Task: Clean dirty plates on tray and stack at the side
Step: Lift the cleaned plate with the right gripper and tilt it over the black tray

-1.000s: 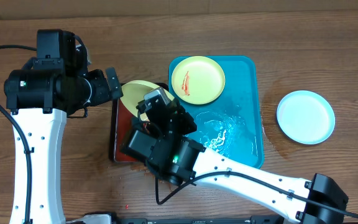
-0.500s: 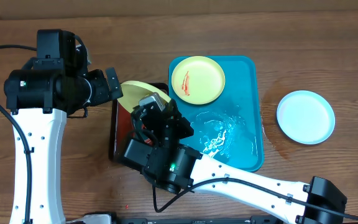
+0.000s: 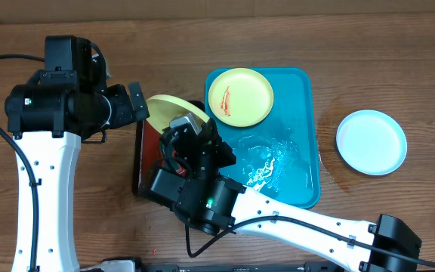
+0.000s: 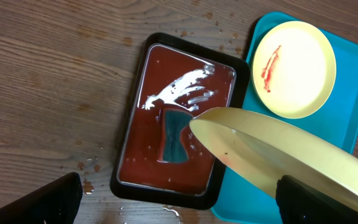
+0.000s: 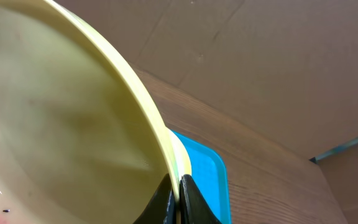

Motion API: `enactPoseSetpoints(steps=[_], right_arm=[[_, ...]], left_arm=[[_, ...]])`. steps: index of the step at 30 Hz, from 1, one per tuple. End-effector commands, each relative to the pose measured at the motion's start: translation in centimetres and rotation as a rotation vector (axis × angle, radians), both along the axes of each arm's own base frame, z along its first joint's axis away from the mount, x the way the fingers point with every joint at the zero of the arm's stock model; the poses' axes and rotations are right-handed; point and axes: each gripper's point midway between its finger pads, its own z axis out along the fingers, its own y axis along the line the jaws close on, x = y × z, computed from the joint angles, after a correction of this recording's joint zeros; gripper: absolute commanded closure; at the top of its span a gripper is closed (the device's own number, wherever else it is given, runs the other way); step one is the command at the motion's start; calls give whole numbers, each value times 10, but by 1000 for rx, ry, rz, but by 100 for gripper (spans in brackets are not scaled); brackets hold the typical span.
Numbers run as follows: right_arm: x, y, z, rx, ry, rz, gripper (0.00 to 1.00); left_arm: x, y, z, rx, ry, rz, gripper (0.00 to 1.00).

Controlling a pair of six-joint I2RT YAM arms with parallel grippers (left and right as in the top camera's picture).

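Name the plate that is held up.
The tilted yellow-green plate pinched by the right gripper; the streaked plate lies in the turquoise tray, the pale blue plate on the table.

The overhead camera looks straight down from high above the turquoise tray [image 3: 297,113], taking in all of it. The left wrist camera also faces down, nearer, from left of the tray, sharing the tray's left part with overhead. The right wrist camera sits very close, low beside the tray, looking sidelong along the held yellow plate [image 5: 55,124]; only a tray corner shows.
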Motion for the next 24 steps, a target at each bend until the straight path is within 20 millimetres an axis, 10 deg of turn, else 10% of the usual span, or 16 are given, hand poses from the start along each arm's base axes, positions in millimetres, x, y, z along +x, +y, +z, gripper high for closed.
enactPoseSetpoints(steps=[1, 24], right_arm=[[2, -3, 16, 38, -51, -31, 96], [22, -9, 34, 24, -118, -73, 96]], left_arm=[[3, 1, 3, 18, -11, -18, 0], [3, 1, 3, 18, -11, -18, 0]])
